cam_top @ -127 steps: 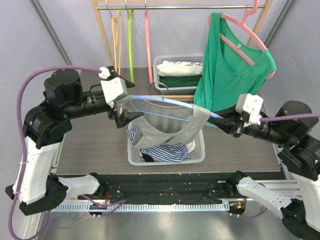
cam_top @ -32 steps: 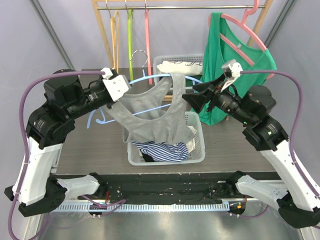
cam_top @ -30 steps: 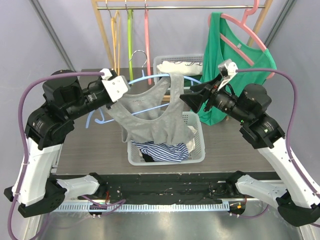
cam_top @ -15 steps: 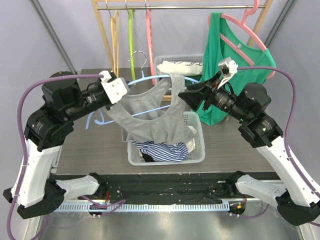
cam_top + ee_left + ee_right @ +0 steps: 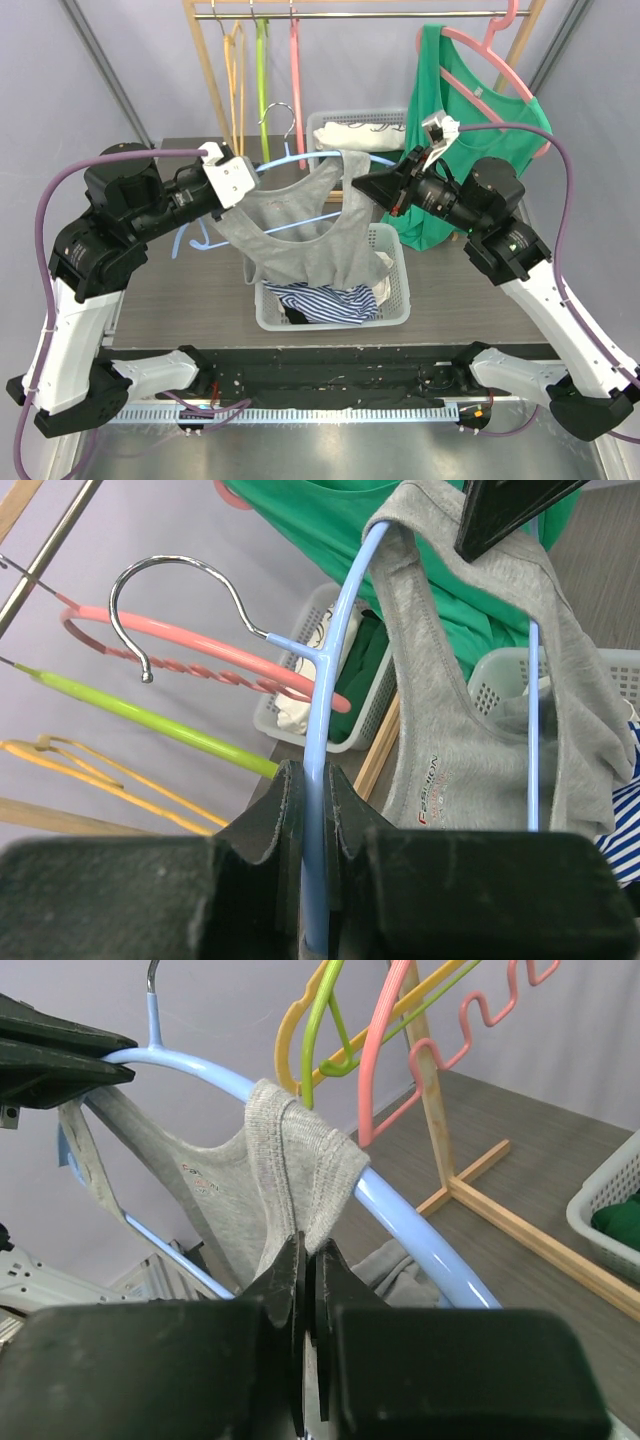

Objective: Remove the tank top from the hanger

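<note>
Soft, light and floppy, the grey tank top hangs above the basket from the blue hanger, which the left gripper clamps in its jaws, while the right gripper has its jaws pinched on the strap, the sensible hold.

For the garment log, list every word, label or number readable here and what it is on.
"Fashion", as best it reads: dark print on the gray tank top, running sideways in the left wrist view.
Small red line beside it: too small to read.
Same print in the right wrist view: too blurred to read.
Nothing else legible.
</note>
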`<state>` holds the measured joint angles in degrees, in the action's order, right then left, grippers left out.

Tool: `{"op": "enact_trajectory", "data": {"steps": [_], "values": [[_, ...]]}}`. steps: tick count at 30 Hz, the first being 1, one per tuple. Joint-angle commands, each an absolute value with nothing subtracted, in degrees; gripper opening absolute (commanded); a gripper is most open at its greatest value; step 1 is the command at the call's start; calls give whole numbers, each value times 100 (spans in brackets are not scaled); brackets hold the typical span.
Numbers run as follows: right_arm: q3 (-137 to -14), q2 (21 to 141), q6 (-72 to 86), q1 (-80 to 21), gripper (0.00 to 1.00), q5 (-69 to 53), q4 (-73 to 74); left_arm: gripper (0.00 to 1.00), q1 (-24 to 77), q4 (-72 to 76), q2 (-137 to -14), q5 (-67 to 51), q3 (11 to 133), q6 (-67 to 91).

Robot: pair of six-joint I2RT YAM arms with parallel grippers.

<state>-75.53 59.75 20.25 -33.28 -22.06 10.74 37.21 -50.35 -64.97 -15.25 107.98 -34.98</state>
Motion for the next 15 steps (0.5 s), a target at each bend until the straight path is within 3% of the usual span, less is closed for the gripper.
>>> {"op": "enact_trajectory", "data": {"steps": [1,9,15], "values": [[-7874,5836,2022,-3366,1,-2215,922,8,3727,-4474,-6364,-1565,10820,-3542],[-8025,5169,1565,-3358,1,-1574,1423,8,3726,-4474,-6065,-1239,10249,-3981],[-7884,5194,1617,-3349,1,-54,1696,8,3718,-4579,-5836,-1204,10125,-4070]]}}
